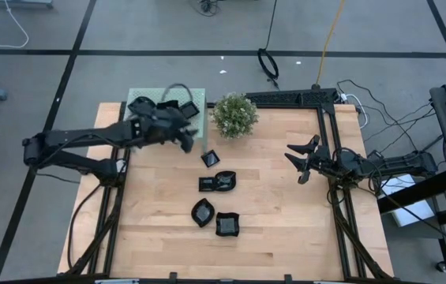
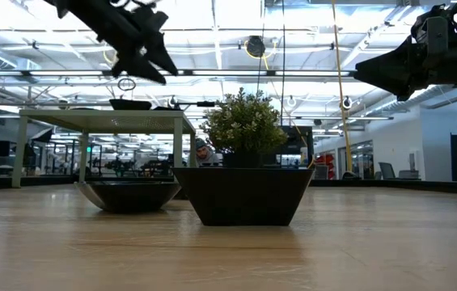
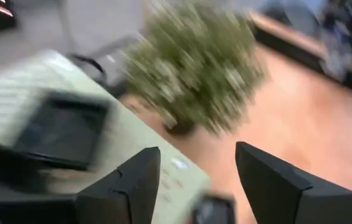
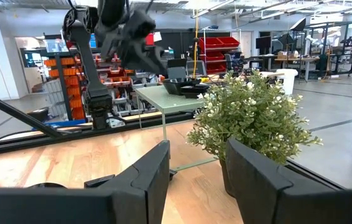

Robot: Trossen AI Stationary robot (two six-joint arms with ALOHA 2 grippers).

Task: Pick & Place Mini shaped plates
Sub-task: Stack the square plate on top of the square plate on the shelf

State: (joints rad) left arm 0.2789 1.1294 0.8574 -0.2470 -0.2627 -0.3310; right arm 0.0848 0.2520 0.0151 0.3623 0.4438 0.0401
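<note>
Five small black plates lie on the wooden table: a square one [image 1: 210, 158], a pair touching each other [image 1: 219, 183], a wavy one [image 1: 202, 211] and a square one [image 1: 227, 224]. More black plates [image 1: 140, 103] sit on a raised pale-green stand [image 1: 196, 95], also seen as a dark square plate [image 3: 63, 130] in the blurred left wrist view. My left gripper [image 1: 189, 138] [image 3: 197, 152] hovers open and empty over the stand's right edge, high above the table [image 2: 151, 65]. My right gripper [image 1: 295, 162] [image 4: 197, 146] waits open at the table's right side.
A green potted plant [image 1: 234, 115] [image 4: 250, 118] stands at the table's far edge, just right of the stand. In the low view two plates [image 2: 244, 194] [image 2: 127, 194] fill the foreground. Bare wood lies at the near-left and between the plates and my right arm.
</note>
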